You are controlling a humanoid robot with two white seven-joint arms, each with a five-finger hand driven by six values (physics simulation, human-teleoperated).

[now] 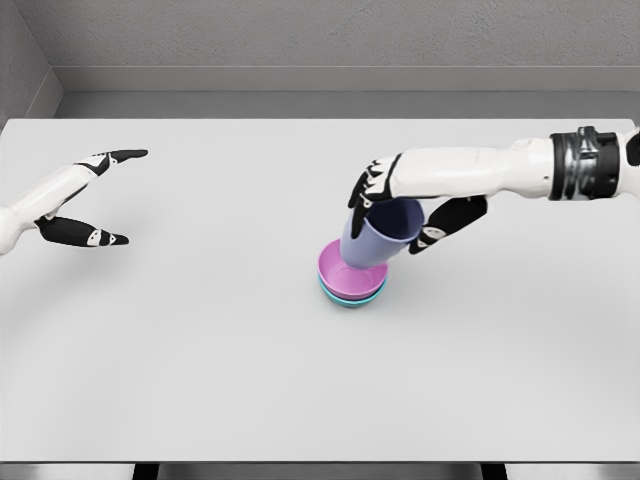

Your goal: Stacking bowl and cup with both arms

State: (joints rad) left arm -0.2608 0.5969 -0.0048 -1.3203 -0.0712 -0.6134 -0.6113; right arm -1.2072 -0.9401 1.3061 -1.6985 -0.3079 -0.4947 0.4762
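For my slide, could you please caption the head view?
Right hand lowers a tilted cup into the stacked bowls; left hand rests open.

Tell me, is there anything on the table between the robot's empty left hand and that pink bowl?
Nothing. In the head view, only bare white table lies between the open left hand and the pink bowl, where the right hand holds the purple cup.

White, smooth-shelled arms end in black-fingered left hand [85,200] and right hand [415,205] with white joint patches; a black-and-grey banded cuff [585,163] rings the right forearm.

A white table [200,380] stands against plain grey walls [300,35].
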